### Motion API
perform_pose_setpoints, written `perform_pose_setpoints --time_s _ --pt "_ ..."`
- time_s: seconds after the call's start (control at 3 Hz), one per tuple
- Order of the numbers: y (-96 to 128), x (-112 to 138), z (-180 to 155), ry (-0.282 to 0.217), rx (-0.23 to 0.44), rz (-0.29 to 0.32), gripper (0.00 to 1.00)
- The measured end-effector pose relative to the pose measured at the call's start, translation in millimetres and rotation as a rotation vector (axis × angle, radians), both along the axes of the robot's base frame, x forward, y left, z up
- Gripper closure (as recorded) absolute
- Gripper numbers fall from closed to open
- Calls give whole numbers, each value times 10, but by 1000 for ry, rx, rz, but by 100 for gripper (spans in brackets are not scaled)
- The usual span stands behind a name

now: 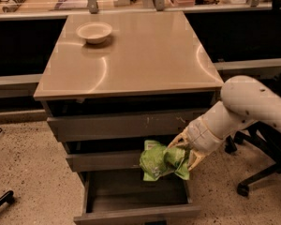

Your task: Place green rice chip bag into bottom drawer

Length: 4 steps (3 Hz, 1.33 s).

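The green rice chip bag [162, 160] is crumpled and lime green. It hangs in front of the middle drawer, just above the open bottom drawer [136, 197]. My gripper [183, 154] is shut on the bag's right side, with its pale fingers [179, 141] around the foil. My white arm [243, 108] reaches in from the right. The bottom drawer is pulled out and its dark inside shows below the bag.
A pale bowl [94, 32] sits at the back left of the tan cabinet top [140, 55]. The scratched upper drawer [126, 123] is slightly out. An office chair base [253, 177] stands at the right. A dark object [2, 202] lies on the floor at the left.
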State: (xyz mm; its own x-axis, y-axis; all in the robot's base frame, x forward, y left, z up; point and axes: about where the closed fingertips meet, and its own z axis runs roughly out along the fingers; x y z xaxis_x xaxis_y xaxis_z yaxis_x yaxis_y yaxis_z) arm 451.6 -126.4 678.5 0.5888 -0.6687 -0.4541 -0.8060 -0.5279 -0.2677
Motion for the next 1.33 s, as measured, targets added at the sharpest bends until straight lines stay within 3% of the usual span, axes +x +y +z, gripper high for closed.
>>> perform_pose_setpoints --time_s 0.33,0.67,1.0,1.33 --pt "28 236 -856 29 23 -15 100" --pt "63 201 -1075 63 43 -19 100" --pt "63 201 -1078 63 43 -18 100" --pt "5 187 -1568 47 20 19 100"
